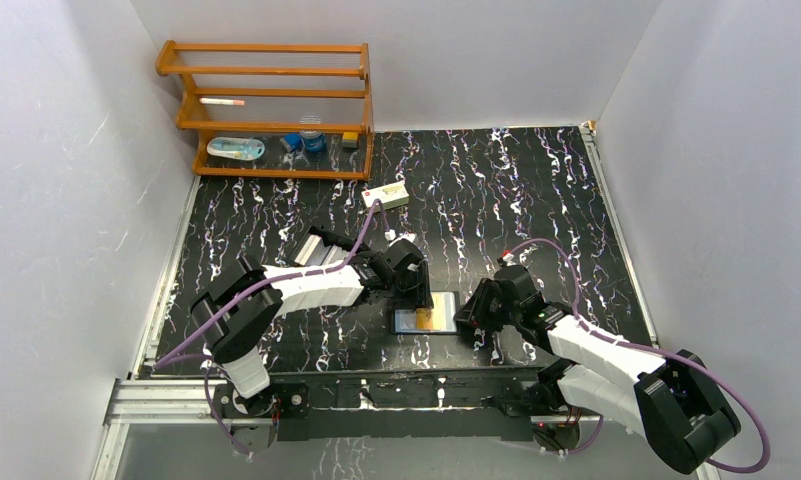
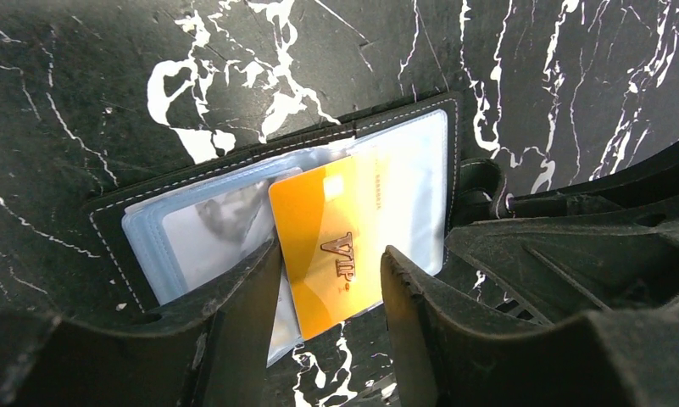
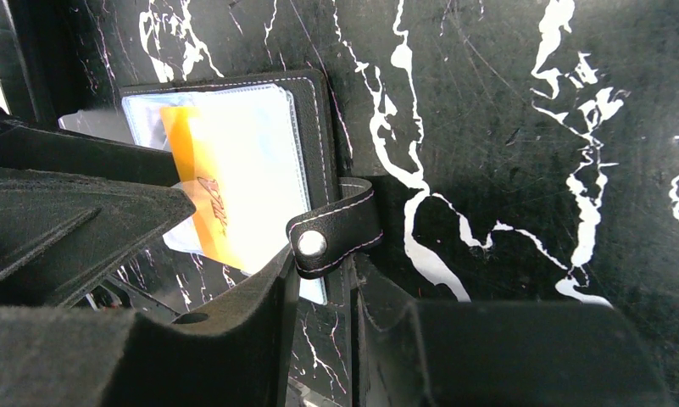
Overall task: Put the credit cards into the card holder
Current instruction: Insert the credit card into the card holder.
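We saw the black, white-veined surface (image 1: 536,200) filling the floor of the cell, with a wooden rack (image 1: 266,70) at its far left corner and a cream carton (image 1: 386,194) just in front of that. Both arms reached inward to the near middle, where the card holder (image 1: 406,322) lay open and flat, clear sleeves upward. The left claw (image 2: 329,254) hung over it with its fingers spread, one on either side of the orange credit card (image 2: 319,212) – a thin gap showed at the right finger. That card, printed "VIP", lay slanted on the holder's sleeves, partly tucked under clear plastic, with one strip bare. The right claw (image 3: 323,259) sat at the holder's right edge, its fingers drawn close and pinching the snap tab (image 3: 334,227) – the tab stood folded over toward the sleeves.
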